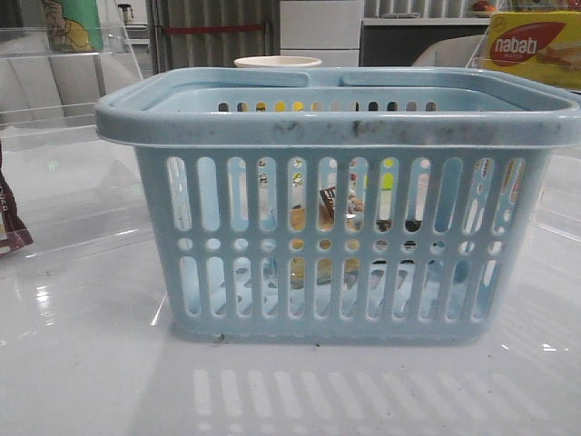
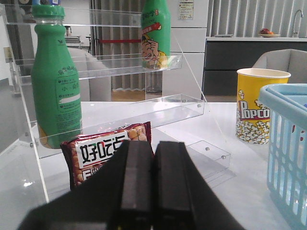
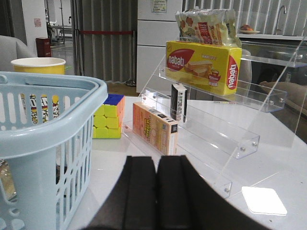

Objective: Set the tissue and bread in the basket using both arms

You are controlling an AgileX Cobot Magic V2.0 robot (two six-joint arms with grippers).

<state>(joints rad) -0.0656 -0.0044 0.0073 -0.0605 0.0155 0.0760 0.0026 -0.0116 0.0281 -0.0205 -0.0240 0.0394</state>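
**A:** Front view is filled by the light-blue basket (image 1: 336, 127) standing mid-table, and through its slots there's a clear packet with a dark label, which I take for the bread (image 1: 332, 202), lying inside near the floor of it

**B:** And the tissue?

**A:** Can't pick it out. There are pale shapes low behind the slots, too broken up to name. Neither arm shows in this view at all

**B:** The wrist cameras cover that. The left gripper (image 2: 153, 158) has its fingers pressed together on nothing, out by the acrylic shelf with a green bottle (image 2: 55, 81), a dark red snack packet (image 2: 98, 151) just ahead of it, a popcorn cup (image 2: 261, 108) beyond. The right gripper (image 3: 157, 172) is likewise closed and empty, just beside the basket's other end, facing a Rubik's cube (image 3: 109, 120) and the nabati box (image 3: 204, 64)

**A:** So which step?

**B:** My read: the bread looks placed, both arms clear of the basket. If the tissue isn't in there, the next move calls for opening a gripper and finding it, because no view shows one outside
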